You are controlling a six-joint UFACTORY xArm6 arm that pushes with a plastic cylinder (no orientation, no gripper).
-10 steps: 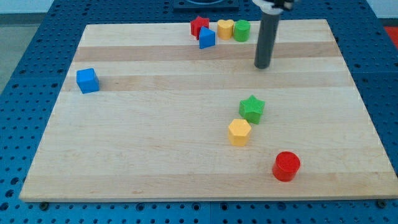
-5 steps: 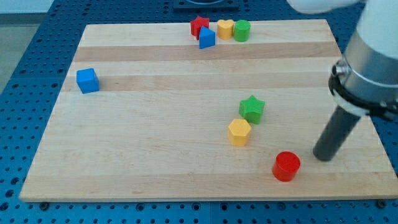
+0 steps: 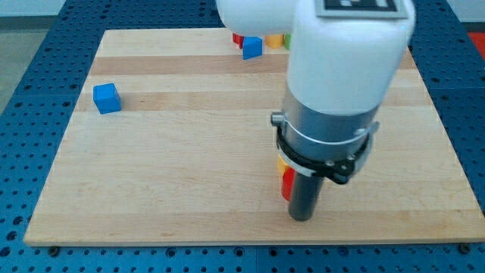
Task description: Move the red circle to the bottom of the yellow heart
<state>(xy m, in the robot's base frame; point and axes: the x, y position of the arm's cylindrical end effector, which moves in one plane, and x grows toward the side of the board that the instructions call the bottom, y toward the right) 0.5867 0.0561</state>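
My tip (image 3: 302, 218) is resting on the wooden board (image 3: 167, 174) near its near edge, right of centre; it is a plain rod with no jaws, so it is holding nothing. The red circle (image 3: 286, 184) is showing only as a thin red sliver just to the left of the rod, apparently touching it, while the arm's body is hiding the rest. Just above that sliver a scrap of a yellow block (image 3: 281, 164) is peeking out, its shape impossible to tell.

Far across the board, along the far edge, the yellow heart (image 3: 273, 40) is mostly sitting behind the arm's white housing. A blue block (image 3: 252, 48) is standing clear just left of it, with a slice of a red block (image 3: 238, 39) beside that and a trace of a green block (image 3: 287, 39) on the right. A blue cube (image 3: 107, 98) is sitting alone at the far left.
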